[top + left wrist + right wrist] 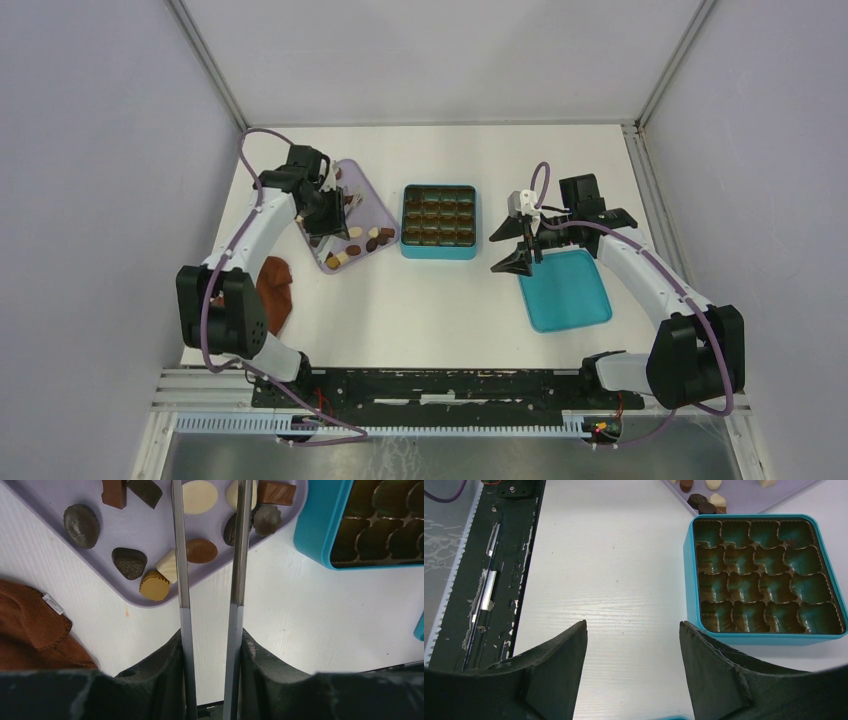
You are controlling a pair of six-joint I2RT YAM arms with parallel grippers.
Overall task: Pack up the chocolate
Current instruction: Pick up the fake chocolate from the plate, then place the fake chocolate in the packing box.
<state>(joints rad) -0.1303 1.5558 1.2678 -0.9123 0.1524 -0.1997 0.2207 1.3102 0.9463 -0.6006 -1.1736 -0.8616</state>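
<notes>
Several chocolate pieces (355,240), dark, tan and cream, lie loose on the lilac tray (375,205). My left gripper (330,215) hangs over that tray. The two long metal arms of the tongs it holds stand a narrow gap apart and run off the top of the left wrist view, so the tips are hidden. A cream oval chocolate (200,496) and a brown one (201,550) lie in the gap, touching neither tong arm. The teal box (438,252) with its grid of cells sits mid-table, its cells holding no pieces. My right gripper (520,245) (633,625) hovers open just right of the box (689,580).
A teal lid (565,290) lies flat under the right arm. A reddish-brown cloth (275,292) (30,625) is bunched at the table's left edge by the left arm's base. Grey walls enclose the table on three sides.
</notes>
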